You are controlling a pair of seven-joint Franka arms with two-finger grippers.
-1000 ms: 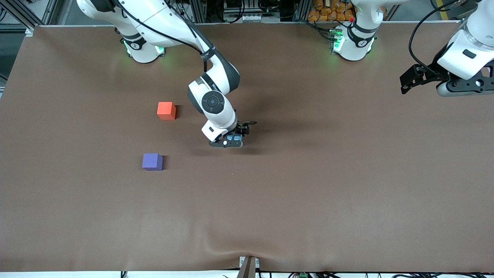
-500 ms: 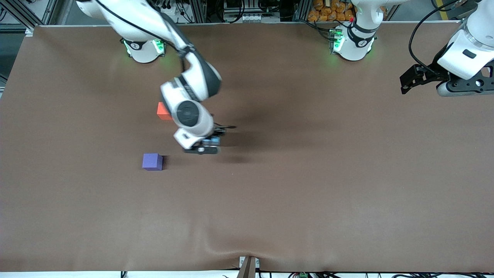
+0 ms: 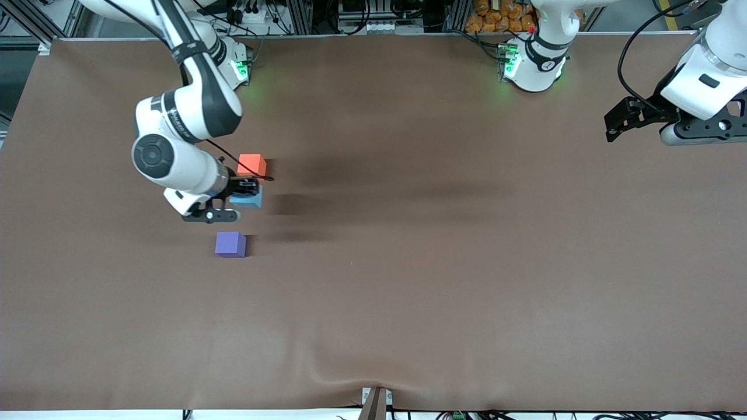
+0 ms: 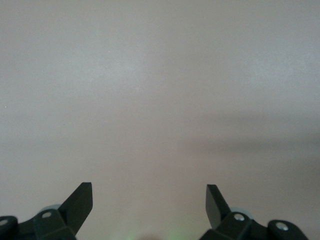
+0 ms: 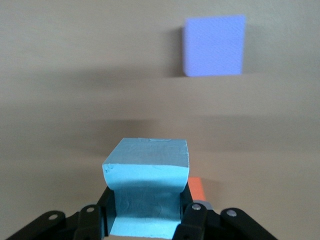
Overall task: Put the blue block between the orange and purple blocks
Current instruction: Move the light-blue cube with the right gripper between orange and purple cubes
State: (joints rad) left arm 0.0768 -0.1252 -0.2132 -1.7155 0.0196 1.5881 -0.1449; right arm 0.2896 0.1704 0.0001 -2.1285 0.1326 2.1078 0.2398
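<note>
right gripper [image 3: 244,192] clamped tight on blue block [image 3: 247,200], carried over from mid-table toward right arm's end within last second. block now up over gap between orange block [image 3: 252,165] and purple block [image 3: 230,244], closer to orange one. right wrist view: block squeezed between jaws, purple block apart from it. likely next: lower, release, without nudging orange block. left gripper [image 3: 618,121] fully open, empty, waiting over left arm's end of table [image 3: 467,280].
</note>
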